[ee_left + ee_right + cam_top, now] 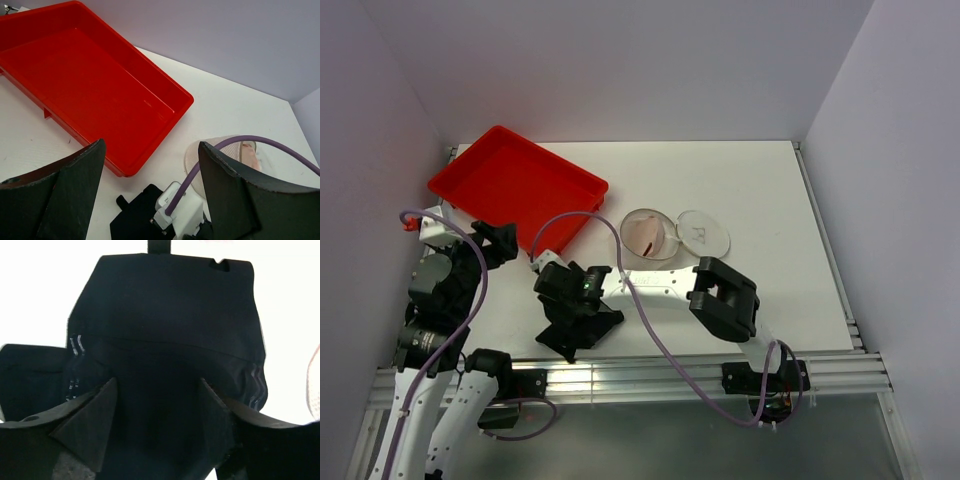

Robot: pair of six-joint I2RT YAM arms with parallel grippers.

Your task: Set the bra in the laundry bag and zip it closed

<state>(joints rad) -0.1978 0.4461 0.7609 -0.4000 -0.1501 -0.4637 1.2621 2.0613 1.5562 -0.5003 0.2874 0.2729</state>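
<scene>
Right pincer (158, 381) released over black cloth (165, 315); left pincer (151, 145) released near tray (90, 75) (bra (645, 236) sits in open bag (705, 232)).

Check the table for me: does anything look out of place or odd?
The laundry bag lies flipped open, its lid flat beside the half holding the bra, not yet zipped. A black cloth lies askew at the table near edge, below the open right gripper. Nothing looks spilled or damaged.

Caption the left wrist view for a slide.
Open left gripper looks past a red plastic tray toward the round white mesh laundry bag, pale pink bra inside.
</scene>
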